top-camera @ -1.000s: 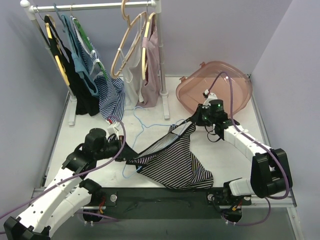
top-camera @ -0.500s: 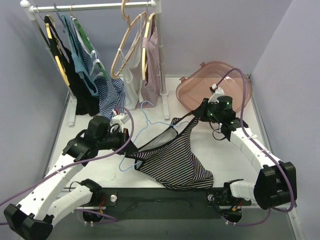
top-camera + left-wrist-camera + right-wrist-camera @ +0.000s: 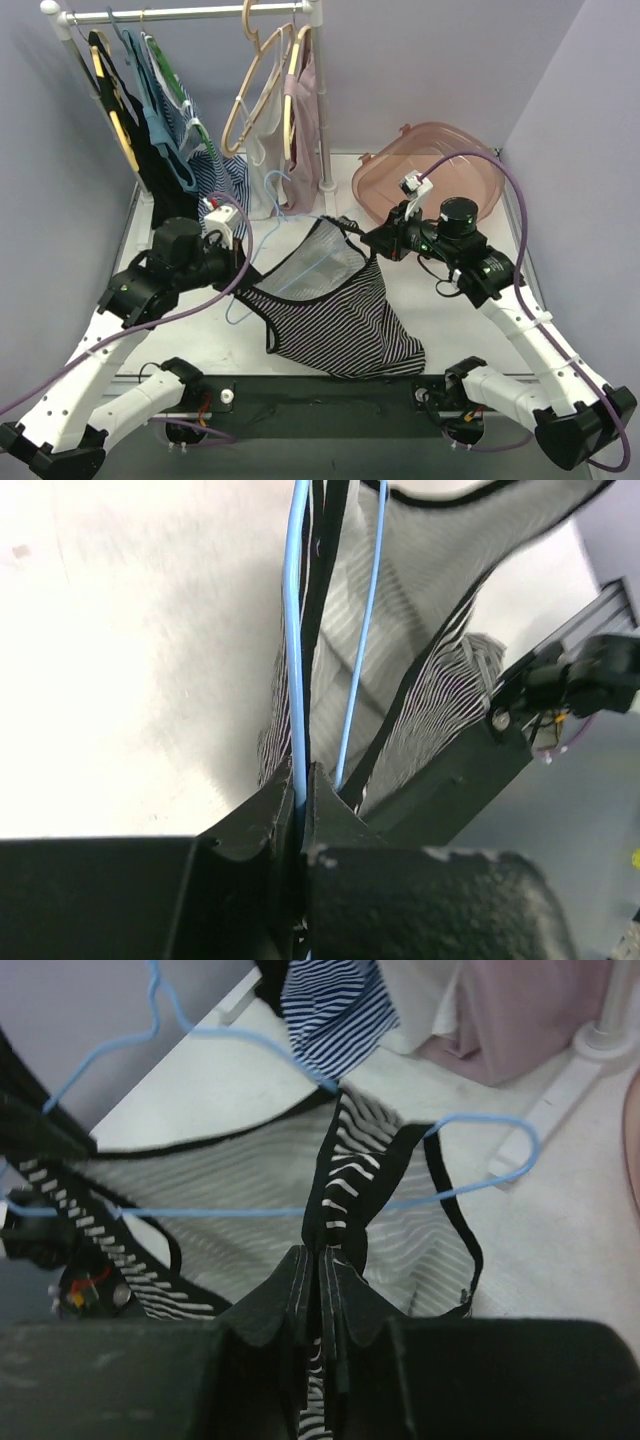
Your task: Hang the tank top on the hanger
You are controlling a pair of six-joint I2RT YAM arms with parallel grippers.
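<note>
Left gripper (image 3: 300,785) is pinched tight on the pale-blue hanger (image 3: 294,630), anchoring it. Right gripper (image 3: 322,1260) clamps a shoulder strap (image 3: 335,1160), stretching the tank top (image 3: 345,320) between both hands. Hanger's end sits just beyond its fingers, likely ready for hooking.

2 rods of the hanger (image 3: 296,630) are cut off by the left wrist view's top edge; the tank top (image 3: 430,610) is blurred there.

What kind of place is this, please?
Probably a robot test cell: plain walls enclose a white table holding a clothes rack, with a left arm and right arm bolted at its near edge.
</note>
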